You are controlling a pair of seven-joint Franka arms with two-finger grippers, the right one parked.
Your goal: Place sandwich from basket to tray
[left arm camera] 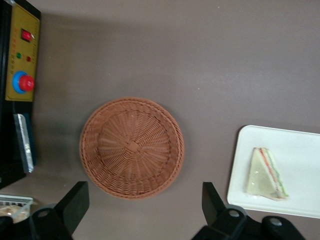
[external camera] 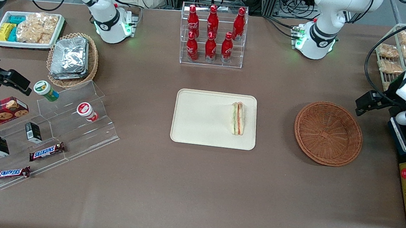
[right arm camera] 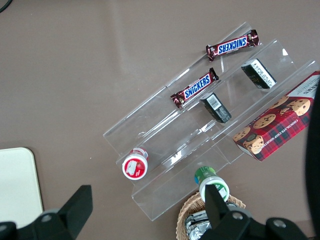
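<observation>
Surface: brown matte table (external camera: 194, 189); clear rack of red cola bottles (external camera: 212, 34) stands farther from the front camera than the tray.
Sandwich: small triangular white-bread wedge with green, red and orange layers (external camera: 238, 118) stands on its edge on the tray, close to the rim on the working arm's side, cut edge showing.
Tray: flat cream-beige rectangular plastic tray with rounded corners (external camera: 198, 117), mid-table; nothing else on it.
Basket: round shallow reddish-brown woven wicker basket (external camera: 328, 133), beside the tray toward the working arm's end, not touching it. Wrist view shows the basket bare inside (left arm camera: 132, 147).
Gripper: left arm's gripper (left arm camera: 145, 205) sits raised above the table near the basket, well apart from the sandwich; fingers spread wide, nothing between them.
Progress: transfer looks done, sandwich out of basket and resting on tray, released.
Left: by my read nothing but parking the arm; sandwich seems stable, no re-grasp needed.
</observation>
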